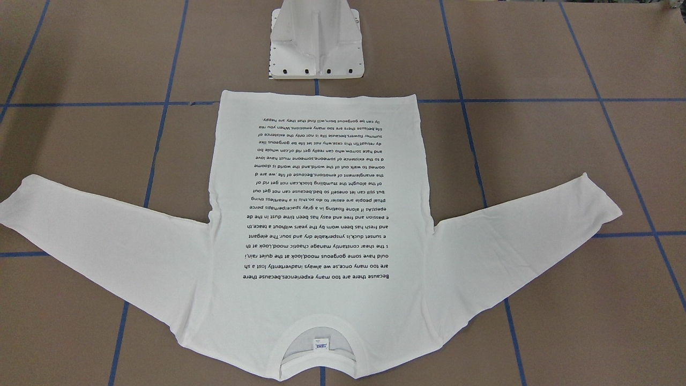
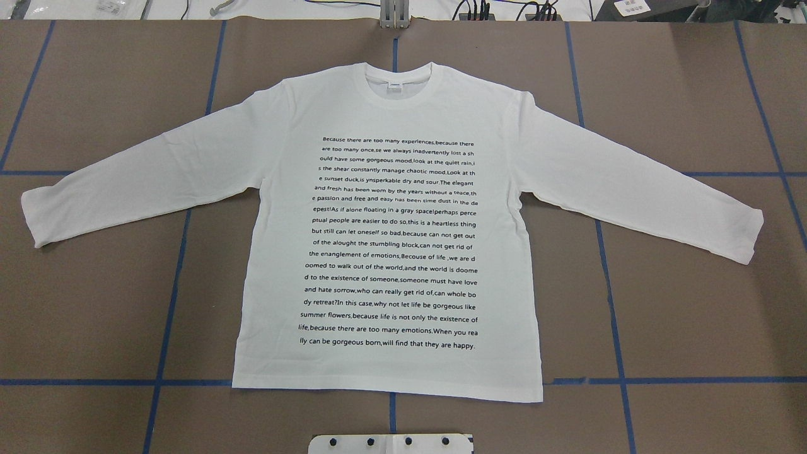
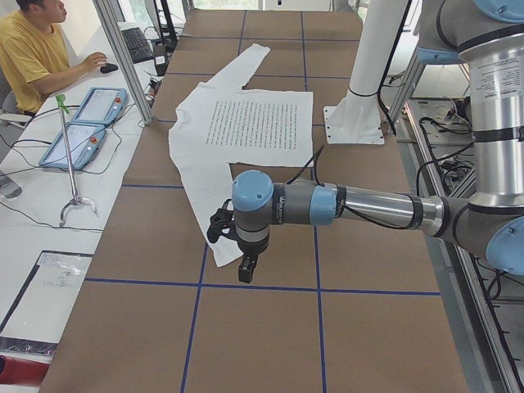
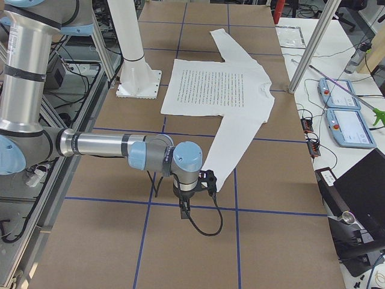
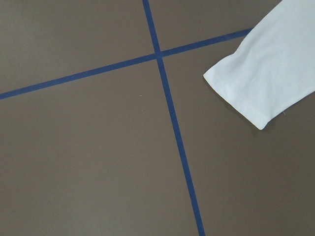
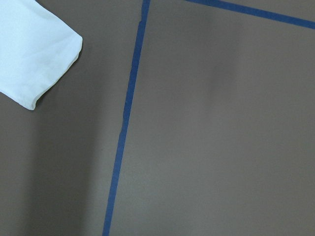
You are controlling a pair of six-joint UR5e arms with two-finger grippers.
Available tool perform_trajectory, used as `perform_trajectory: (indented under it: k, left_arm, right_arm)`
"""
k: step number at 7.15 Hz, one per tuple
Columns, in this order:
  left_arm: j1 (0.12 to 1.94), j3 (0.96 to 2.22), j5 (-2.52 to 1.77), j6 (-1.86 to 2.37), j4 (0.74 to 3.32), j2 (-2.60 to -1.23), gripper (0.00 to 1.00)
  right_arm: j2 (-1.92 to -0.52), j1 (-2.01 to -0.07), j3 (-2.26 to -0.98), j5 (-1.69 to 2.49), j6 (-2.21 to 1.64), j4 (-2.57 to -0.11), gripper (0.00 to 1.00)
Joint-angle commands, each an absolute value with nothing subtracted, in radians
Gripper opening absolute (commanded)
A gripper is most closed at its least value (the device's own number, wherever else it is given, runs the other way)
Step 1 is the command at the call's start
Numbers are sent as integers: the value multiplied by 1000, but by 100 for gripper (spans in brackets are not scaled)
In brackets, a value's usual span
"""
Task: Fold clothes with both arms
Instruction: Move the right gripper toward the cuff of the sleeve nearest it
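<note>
White sleeve end on a brown, tape-marked table

The sleeve (image 5: 275,64) of the white shirt comes in from the upper right corner, and its cuff (image 5: 241,96) lies flat on the brown table surface (image 5: 88,167). A steep blue tape line (image 5: 178,142) runs from top edge to bottom edge, just left of the cuff and not touching it. A second, slanting tape line (image 5: 74,76) crosses it near the top and disappears at the sleeve's edge.
</note>
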State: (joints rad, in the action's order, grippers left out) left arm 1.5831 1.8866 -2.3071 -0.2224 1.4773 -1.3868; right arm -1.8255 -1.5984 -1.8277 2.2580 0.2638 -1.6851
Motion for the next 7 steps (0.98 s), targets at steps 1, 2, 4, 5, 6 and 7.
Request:
perform_trajectory:
  k: [1, 2, 4, 5, 6, 7]
  left_arm:
    - [1583, 1935, -2309, -221, 1476, -1384, 100]
    - [1585, 1962, -2307, -222, 1477, -1384, 100]
    - [1583, 1997, -2303, -215, 1521, -1387, 100]
    - [1585, 1990, -2303, -195, 1601, -1425, 100]
    - [1588, 1993, -2309, -198, 1618, -1440, 100]
    - [1589, 1959, -2306, -199, 1714, -1504, 100]
  right_arm:
    - [-1824, -1598, -1830, 2258, 262, -1684, 100]
    - [-1822, -1598, -1850, 2258, 265, -1684, 100]
    - [-1768, -1597, -1881, 2273, 259, -1684, 100]
    - [-1709, -1595, -1896, 2282, 259, -1684, 100]
    - [-1600, -1597, -1872, 2280, 255, -1687, 100]
    - [-1598, -1597, -1862, 2287, 255, -1655, 100]
